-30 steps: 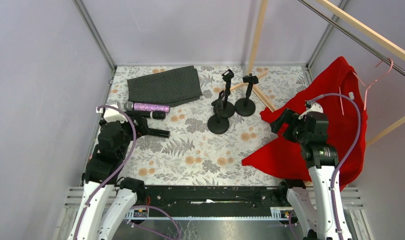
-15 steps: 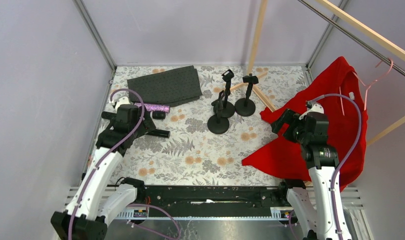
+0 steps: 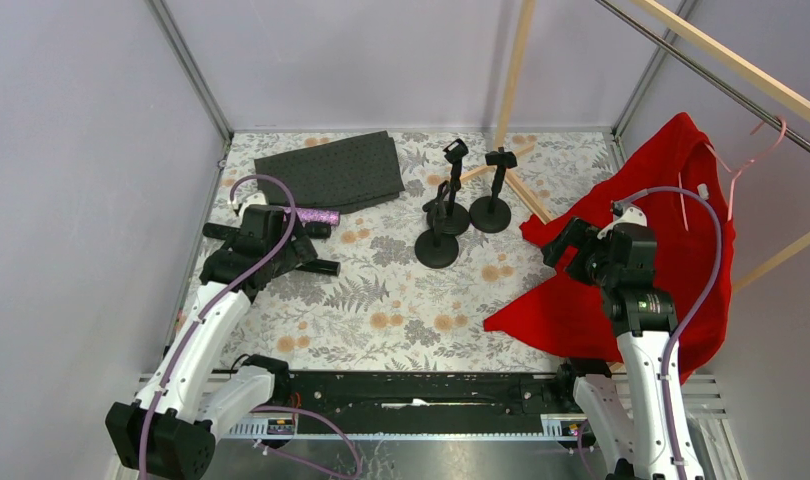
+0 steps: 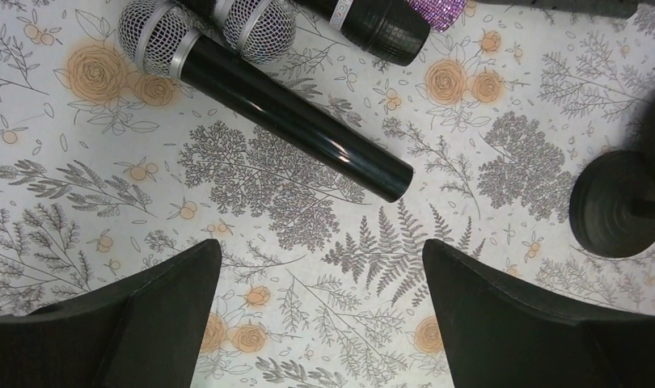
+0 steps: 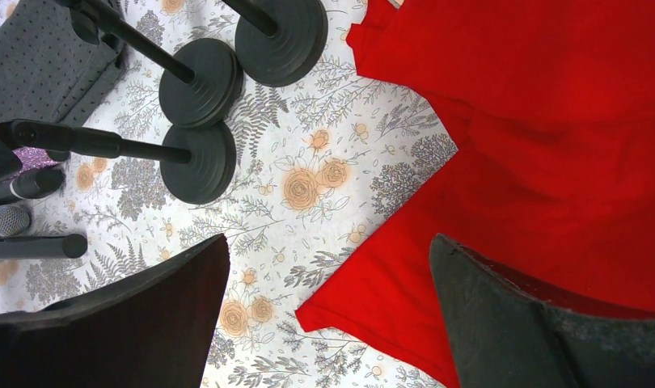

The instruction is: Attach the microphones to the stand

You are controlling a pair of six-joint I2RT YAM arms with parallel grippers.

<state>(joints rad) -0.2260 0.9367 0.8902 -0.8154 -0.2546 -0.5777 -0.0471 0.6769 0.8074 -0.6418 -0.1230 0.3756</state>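
Several microphones lie at the table's left. In the left wrist view a black one (image 4: 284, 121) with a grey mesh head lies diagonally, a second mesh head (image 4: 259, 28) and a black body end (image 4: 377, 31) sit above it, and the purple glitter one (image 4: 441, 10) shows at the top edge. In the top view the purple microphone (image 3: 319, 216) and a black one (image 3: 321, 266) stick out from under my left gripper (image 3: 293, 248). That gripper (image 4: 320, 267) is open and empty well above them. Three black stands (image 3: 437, 245) cluster mid-table. My right gripper (image 5: 328, 267) is open and empty over the red cloth's edge.
A dark grey cloth (image 3: 329, 170) lies at the back left. A red garment (image 3: 641, 250) covers the right side, with a pink hanger (image 3: 756, 150) and wooden rack bars (image 3: 511, 70) behind. Walls close in on the left, back and right. A stand base (image 4: 619, 202) is well to the right of my left gripper.
My left arm has lowered and turned its gripper and now hovers over the microphones, covering part of them. The right arm has not moved.
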